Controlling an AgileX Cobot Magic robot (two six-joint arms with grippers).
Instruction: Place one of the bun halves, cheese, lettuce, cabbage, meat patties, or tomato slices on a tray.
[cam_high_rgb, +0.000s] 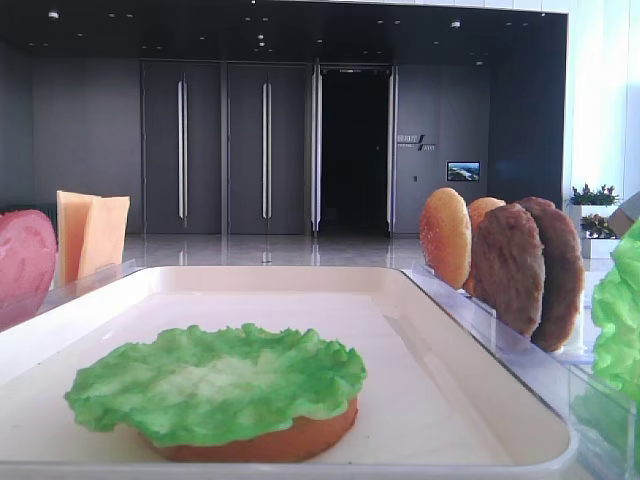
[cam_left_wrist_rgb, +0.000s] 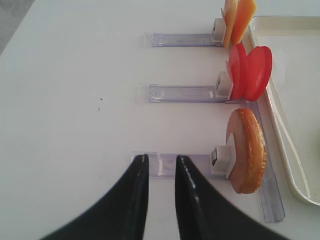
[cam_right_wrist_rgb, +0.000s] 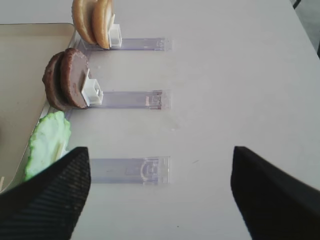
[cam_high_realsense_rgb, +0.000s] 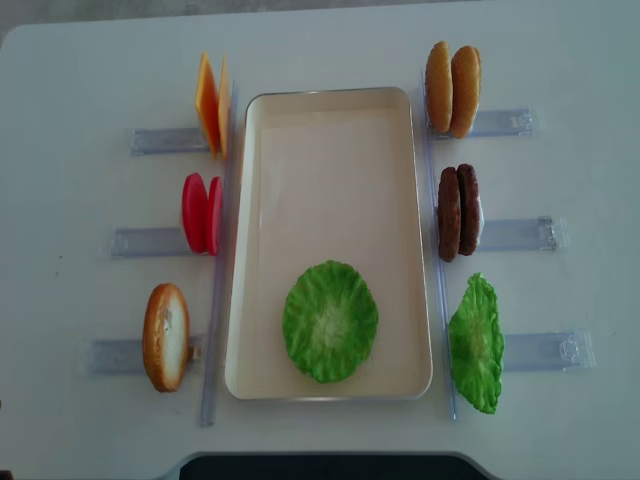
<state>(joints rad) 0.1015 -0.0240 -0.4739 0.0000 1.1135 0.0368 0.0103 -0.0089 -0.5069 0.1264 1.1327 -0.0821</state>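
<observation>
On the cream tray (cam_high_realsense_rgb: 330, 120) a lettuce (cam_high_realsense_rgb: 330, 320) leaf lies on a bun half (cam_high_rgb: 260, 442) near the front end. Right of the tray stand two bun halves (cam_high_realsense_rgb: 452, 88), two meat patties (cam_high_realsense_rgb: 458, 212) and another lettuce leaf (cam_right_wrist_rgb: 47, 142). Left of it stand cheese (cam_left_wrist_rgb: 237, 17), tomato slices (cam_left_wrist_rgb: 250, 70) and a single bun half (cam_left_wrist_rgb: 245, 150). The cabbage is out of view. My right gripper (cam_right_wrist_rgb: 160, 150) hangs open and empty above the bare rack beside the lettuce. My left gripper (cam_left_wrist_rgb: 162, 159), jaws drawn close with nothing between, hovers over the rack left of the single bun half.
Clear plastic racks (cam_high_realsense_rgb: 530, 352) stick out sideways from both long sides of the tray on the white table (cam_high_realsense_rgb: 80, 60). A dark strip (cam_high_realsense_rgb: 320, 468) borders the table's front edge. Neither arm shows in the overhead view.
</observation>
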